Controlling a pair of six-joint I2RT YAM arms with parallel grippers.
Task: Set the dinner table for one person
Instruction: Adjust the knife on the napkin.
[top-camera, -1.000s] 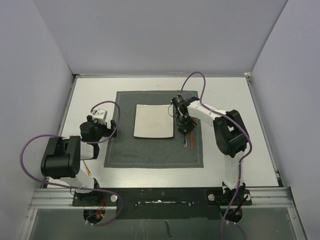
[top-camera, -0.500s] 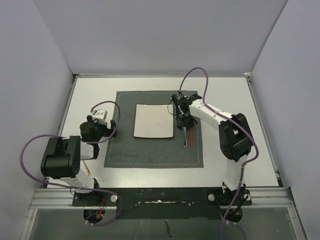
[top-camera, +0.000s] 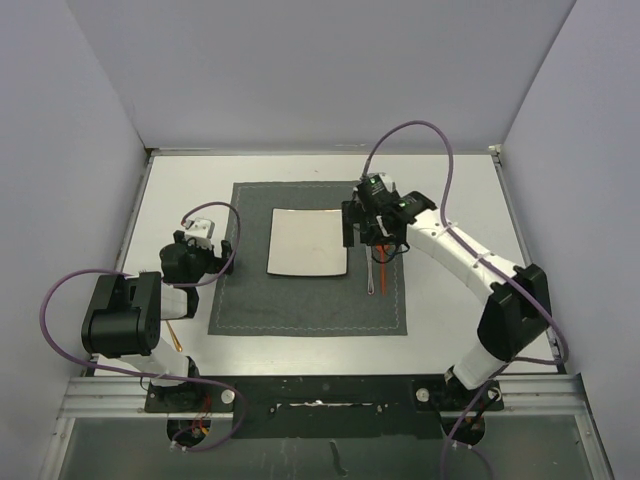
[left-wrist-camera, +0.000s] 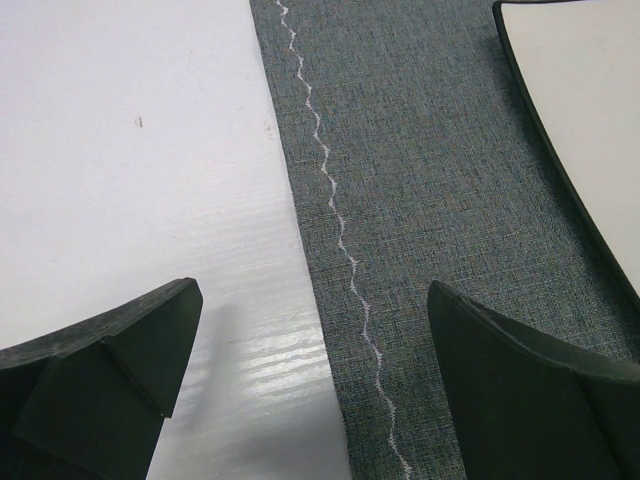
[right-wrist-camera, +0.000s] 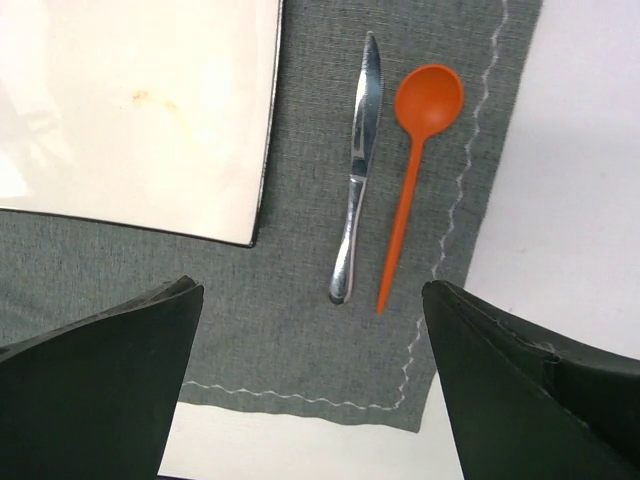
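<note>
1. Now, the left claw (left-wrist-camera: 312, 300) hangs wide apart and empty over the left edge of the dark grey stitched cloth placemat (top-camera: 300, 300).
2. The right claw (right-wrist-camera: 312, 290) is wide apart above a silver metal knife (right-wrist-camera: 358, 170) and an orange plastic spoon (right-wrist-camera: 425, 110), right of the square white plate (top-camera: 308, 242).
3. The big flat white counter (top-camera: 450, 190) lies under everything.

Colours: dinner table (top-camera: 450, 200) is plain white w/ black front rail (top-camera: 330, 385); placemat (right-wrist-camera: 300, 350) dk grey flecked weave w/ white wavy stitch line near edge; plate (right-wrist-camera: 130, 90) cream-white, thin dk rim, faint orange-brown smudge; knife (right-wrist-camera: 360, 170) shiny silver; spoon (right-wrist-camera: 425, 115) solid orange; cables (top-camera: 410, 124) purple; arms (top-camera: 450, 250) white w/ black joints.
</note>
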